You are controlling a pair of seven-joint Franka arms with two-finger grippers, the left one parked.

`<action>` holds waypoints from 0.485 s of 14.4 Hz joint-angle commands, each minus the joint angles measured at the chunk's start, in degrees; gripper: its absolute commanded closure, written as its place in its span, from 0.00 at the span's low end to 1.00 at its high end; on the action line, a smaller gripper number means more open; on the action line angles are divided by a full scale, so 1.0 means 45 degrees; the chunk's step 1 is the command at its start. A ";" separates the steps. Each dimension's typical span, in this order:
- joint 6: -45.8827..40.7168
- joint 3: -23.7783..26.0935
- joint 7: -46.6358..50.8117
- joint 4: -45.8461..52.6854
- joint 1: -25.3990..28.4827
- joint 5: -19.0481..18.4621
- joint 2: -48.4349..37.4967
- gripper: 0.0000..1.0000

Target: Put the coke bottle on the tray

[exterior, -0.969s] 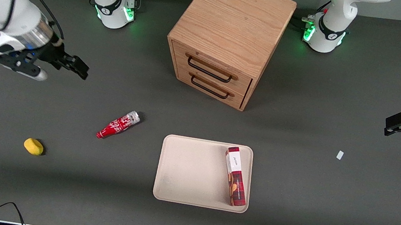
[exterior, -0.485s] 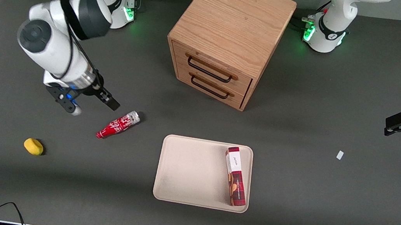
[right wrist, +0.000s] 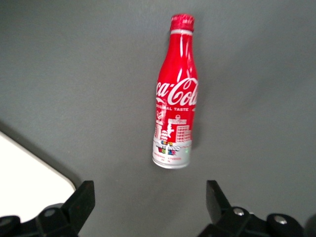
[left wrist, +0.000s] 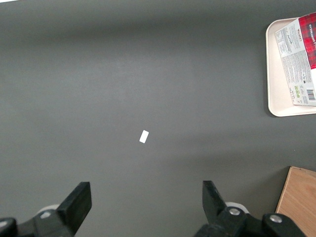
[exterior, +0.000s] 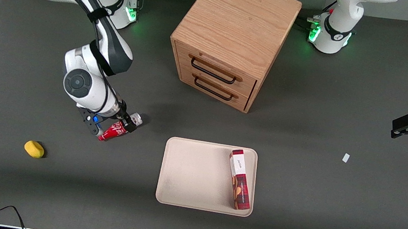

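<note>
The coke bottle (exterior: pixel 111 132) lies on its side on the dark table, toward the working arm's end from the tray, its red cap nearer the front camera and its silver base farther. In the right wrist view the bottle (right wrist: pixel 175 98) lies lengthwise just ahead of the fingers. My right gripper (exterior: pixel 123 123) hovers directly over the bottle, open and empty; it also shows in the right wrist view (right wrist: pixel 150 200), with the jaws spread wider than the bottle. The cream-beige tray (exterior: pixel 195 173) lies beside the bottle, toward the parked arm; one of its corners shows in the right wrist view (right wrist: pixel 24 168).
A red-and-white biscuit box (exterior: pixel 240 179) lies on the tray along the edge toward the parked arm. A wooden two-drawer cabinet (exterior: pixel 235 35) stands farther from the front camera than the tray. A yellow lump (exterior: pixel 34 149) and a small white scrap (exterior: pixel 346 157) lie on the table.
The right arm has swung in from the working arm's end of the table and come down over the bottle. The bottle, tray and box have not moved.
</note>
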 commanded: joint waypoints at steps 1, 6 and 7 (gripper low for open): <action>0.1266 -0.0011 0.0849 -0.0328 0.0027 -0.0328 0.0658 0.00; 0.2366 -0.0187 0.1667 -0.0876 -0.0012 -0.1787 0.1403 0.00; 0.2346 -0.0187 0.1980 -0.0916 -0.0070 -0.2354 0.1481 0.00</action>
